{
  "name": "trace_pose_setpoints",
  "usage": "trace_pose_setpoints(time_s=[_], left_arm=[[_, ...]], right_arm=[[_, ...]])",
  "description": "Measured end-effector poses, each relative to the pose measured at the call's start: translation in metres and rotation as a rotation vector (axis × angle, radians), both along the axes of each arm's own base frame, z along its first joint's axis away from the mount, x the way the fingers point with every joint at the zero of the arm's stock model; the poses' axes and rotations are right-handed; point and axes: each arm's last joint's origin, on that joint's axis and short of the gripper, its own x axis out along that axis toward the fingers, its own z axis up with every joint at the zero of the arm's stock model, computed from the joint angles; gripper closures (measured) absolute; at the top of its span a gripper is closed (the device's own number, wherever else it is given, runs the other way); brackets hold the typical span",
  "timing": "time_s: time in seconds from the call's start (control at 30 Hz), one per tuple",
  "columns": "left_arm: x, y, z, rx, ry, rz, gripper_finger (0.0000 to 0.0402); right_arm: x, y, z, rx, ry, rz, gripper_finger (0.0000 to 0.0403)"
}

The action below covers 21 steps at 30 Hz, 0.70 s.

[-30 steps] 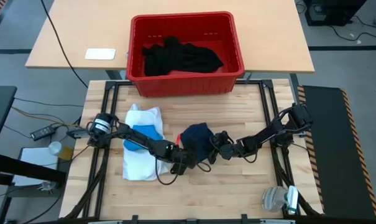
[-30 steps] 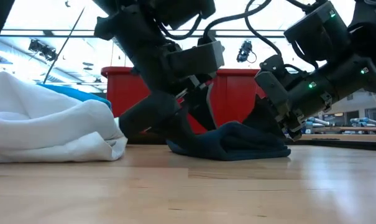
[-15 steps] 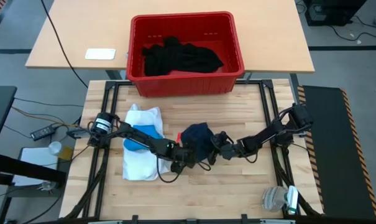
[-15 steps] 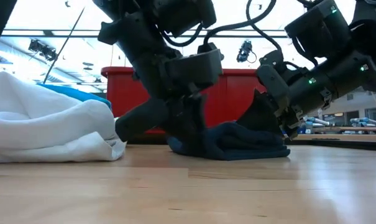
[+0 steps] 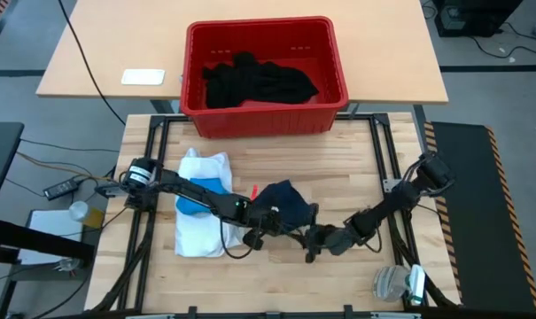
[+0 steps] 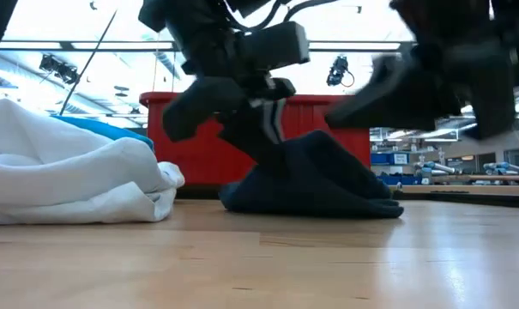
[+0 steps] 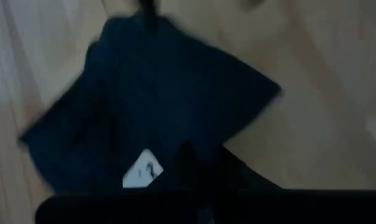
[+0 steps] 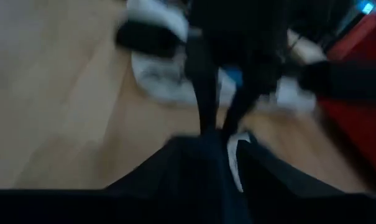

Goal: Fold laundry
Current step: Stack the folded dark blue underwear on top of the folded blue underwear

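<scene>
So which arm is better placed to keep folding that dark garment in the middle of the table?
Probably the left. The left gripper sits at the near edge of the dark garment, while the right gripper is just above the cloth.

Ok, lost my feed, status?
Left gripper at the dark garment. Right gripper beside it. Left jaws shut, right unreadable. White shirt close by.

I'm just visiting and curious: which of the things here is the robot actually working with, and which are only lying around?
Part of the job:
- dark garment, between left gripper and right gripper
- white shirt
- blue piece on the shirt
- black garments in the crate

Lying about:
- red crate
- white card on the far table
</scene>
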Motion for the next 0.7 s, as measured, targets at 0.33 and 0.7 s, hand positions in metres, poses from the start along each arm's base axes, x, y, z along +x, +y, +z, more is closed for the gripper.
trace_pose_setpoints(time_s=[0.33, 0.7], left_arm=[[-0.001, 0.003, 0.007, -0.053, -0.011, 0.065, 0.0389], [-0.004, 0.003, 0.019, -0.128, -0.049, 0.142, 0.0389]], right_arm=[[0.021, 0.006, 0.013, -0.005, 0.173, -0.022, 0.0092], [0.024, 0.009, -0.003, -0.015, 0.142, -0.155, 0.0055]])
